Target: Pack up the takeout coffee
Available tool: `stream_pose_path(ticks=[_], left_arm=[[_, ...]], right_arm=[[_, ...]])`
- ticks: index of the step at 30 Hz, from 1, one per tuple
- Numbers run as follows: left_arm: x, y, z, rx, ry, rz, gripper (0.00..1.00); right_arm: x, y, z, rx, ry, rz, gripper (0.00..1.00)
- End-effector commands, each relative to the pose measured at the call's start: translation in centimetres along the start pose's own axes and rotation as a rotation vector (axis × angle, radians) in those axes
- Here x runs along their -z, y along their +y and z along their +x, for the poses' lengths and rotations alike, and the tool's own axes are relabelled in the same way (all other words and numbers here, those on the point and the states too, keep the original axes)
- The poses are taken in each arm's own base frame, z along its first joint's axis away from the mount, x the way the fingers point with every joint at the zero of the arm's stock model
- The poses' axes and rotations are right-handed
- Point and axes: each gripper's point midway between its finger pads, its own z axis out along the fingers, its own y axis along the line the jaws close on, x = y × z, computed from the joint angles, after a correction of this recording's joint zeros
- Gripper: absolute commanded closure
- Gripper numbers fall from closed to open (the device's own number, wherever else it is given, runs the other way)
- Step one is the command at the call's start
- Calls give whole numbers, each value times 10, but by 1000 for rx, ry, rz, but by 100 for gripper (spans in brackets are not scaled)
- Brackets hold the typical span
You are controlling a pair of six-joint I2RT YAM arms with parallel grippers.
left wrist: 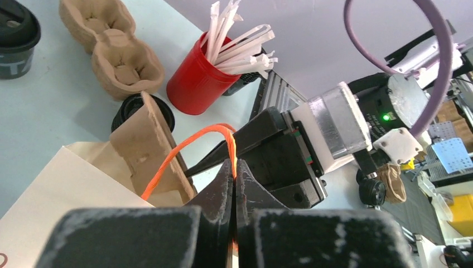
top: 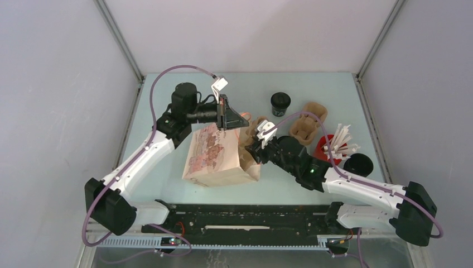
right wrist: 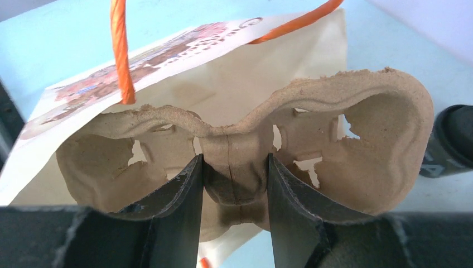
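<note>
Not much packed yet, by the looks of it. The takeout coffee (top: 280, 103), the little black lidded cup, is parked at the far side of the bench (top: 167, 100), well apart from the bag. Nothing is touching it. It can also be spotted in the corner of the left wrist view (left wrist: 17, 39).

The paper bag (top: 215, 159) is seen with its printed side up in the overhead view. Its orange handle (left wrist: 184, 145) is clamped between the left fingers (left wrist: 223, 190), which are pressed tight together on the cord, so the mouth is being held up and open.

A pulp cup carrier (right wrist: 245, 139) is pinched by its middle ridge between the right fingers (right wrist: 178, 206) and is held right at the bag's mouth. How far in it sits can't really be told; it looks only partly in at best.

A second carrier (top: 305, 125) and the red cup of white sticks (top: 329, 146) are left alone on the bench to the right.

So, as a guess: bag opened, carrier roughly halfway placed. To be done yet: carrier seated inside, coffee picked up and dropped into one of its pockets.
</note>
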Motion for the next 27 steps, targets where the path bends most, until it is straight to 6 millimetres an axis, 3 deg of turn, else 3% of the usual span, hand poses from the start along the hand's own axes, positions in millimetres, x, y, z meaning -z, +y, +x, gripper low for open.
stream_pose_path(ticks=[1, 4, 6, 19, 22, 27], left_arm=[[6, -39, -26, -94, -24, 124, 100], [8, -56, -25, -114, 10, 212, 100], [6, -61, -20, -118, 20, 236, 100], [-2, -72, -5, -118, 39, 299, 100], [-5, -68, -10, -113, 22, 272, 100], [-17, -53, -36, -85, -40, 179, 100]], right_arm=[[11, 28, -5, -76, -4, -137, 64], [14, 59, -4, -72, -16, -312, 65], [12, 68, -4, -60, -25, -365, 65], [-3, 78, -10, -86, -80, -481, 65], [-4, 69, -8, -83, -67, -411, 65], [4, 24, -13, -68, -57, -135, 65]])
